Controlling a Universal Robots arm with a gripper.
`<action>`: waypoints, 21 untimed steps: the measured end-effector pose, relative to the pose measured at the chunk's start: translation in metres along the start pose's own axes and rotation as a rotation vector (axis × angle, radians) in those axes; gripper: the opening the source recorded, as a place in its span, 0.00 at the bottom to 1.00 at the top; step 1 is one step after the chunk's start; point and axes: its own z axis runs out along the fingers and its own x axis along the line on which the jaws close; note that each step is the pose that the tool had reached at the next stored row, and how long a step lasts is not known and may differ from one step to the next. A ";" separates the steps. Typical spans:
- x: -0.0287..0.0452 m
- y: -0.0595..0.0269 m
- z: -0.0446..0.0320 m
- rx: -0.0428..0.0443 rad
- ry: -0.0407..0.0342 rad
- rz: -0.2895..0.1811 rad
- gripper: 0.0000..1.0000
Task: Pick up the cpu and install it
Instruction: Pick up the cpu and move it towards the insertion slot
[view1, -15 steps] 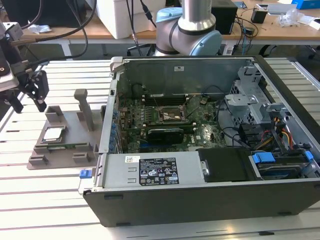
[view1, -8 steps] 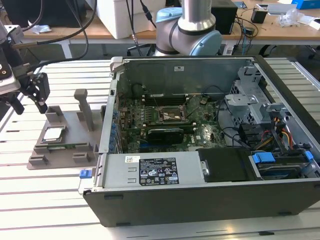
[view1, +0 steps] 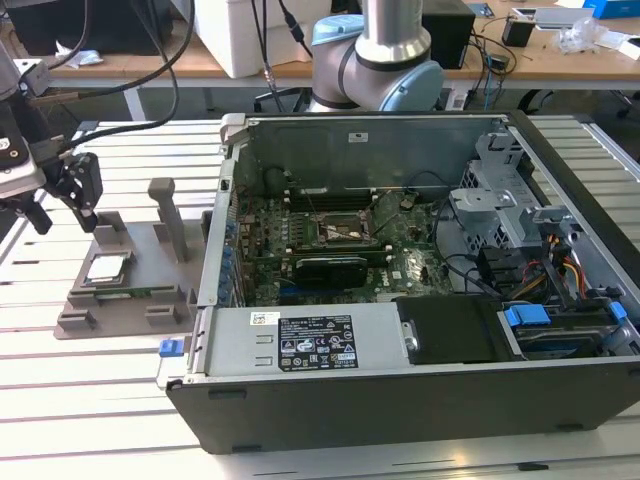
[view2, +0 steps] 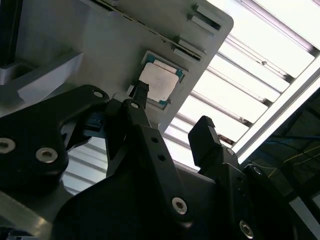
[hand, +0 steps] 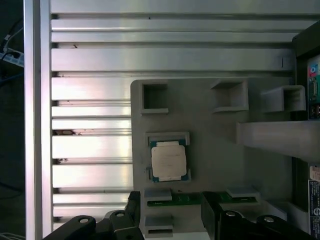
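The cpu (view1: 105, 268) is a small silvery square chip lying flat in its recess on the grey plastic tray (view1: 140, 300), at the exterior view's left. Both wrist views also catch the cpu (view2: 159, 82) (hand: 170, 161) in that recess. My gripper (view1: 62, 210) hangs above the tray's far left corner, a short way off the chip. Its black fingers (view2: 141, 92) stand open with nothing between them, and the gripper (hand: 171, 205) touches neither the chip nor the tray. The motherboard socket (view1: 345, 232) sits inside the open computer case.
The open computer case (view1: 420, 380) lies on the slatted aluminium table (view1: 100, 400), right beside the tray. An upright grey post (view1: 168, 215) rises from the tray between the chip and the case wall. The arm's base (view1: 385, 60) stands behind the case.
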 end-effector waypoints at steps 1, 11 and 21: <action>0.0000 0.0000 0.0011 0.0001 -0.0001 0.000 0.60; -0.0028 0.0032 0.0195 0.0061 0.0000 -0.015 0.60; -0.0027 0.0113 0.0430 0.0053 -0.0002 -0.077 0.60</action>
